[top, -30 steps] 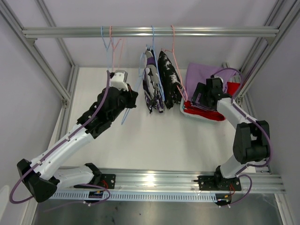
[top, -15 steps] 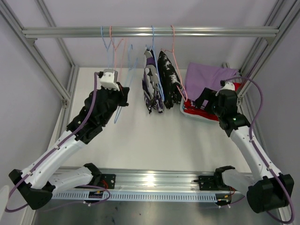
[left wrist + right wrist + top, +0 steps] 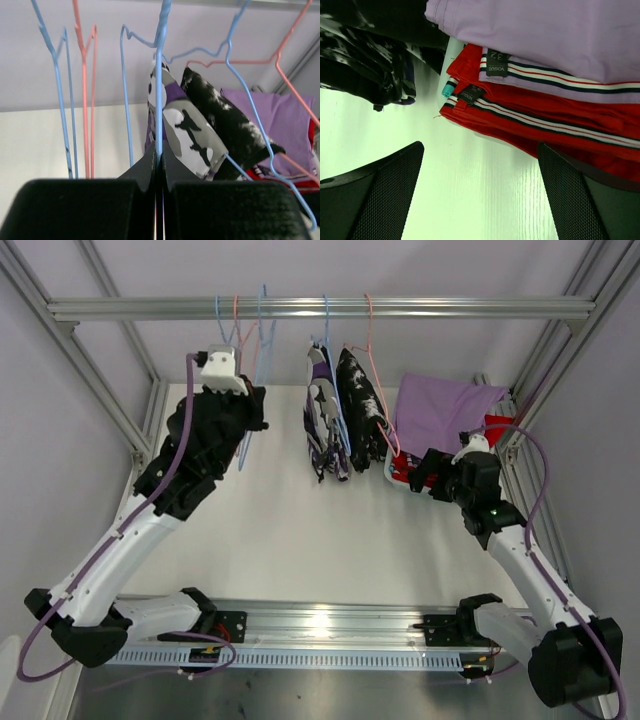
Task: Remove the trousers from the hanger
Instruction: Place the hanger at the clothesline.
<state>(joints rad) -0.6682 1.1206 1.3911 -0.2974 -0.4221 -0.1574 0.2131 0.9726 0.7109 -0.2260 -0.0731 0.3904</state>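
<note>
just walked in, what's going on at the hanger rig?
The left tool is shut on the wire of a bare blue hanger, held up by the rail; whether its hook is on the rail is unclear. The right tool is open and empty, low over the table beside the stacked lilac trousers and red trousers. The print trousers and black blotched trousers hang from the rail, so two pairs are left to take off.

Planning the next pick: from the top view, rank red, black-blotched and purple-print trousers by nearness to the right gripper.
From the right gripper:
1. red trousers, just ahead
2. black-blotched trousers, hung, leftward
3. purple-print trousers, hung, farther left
</note>
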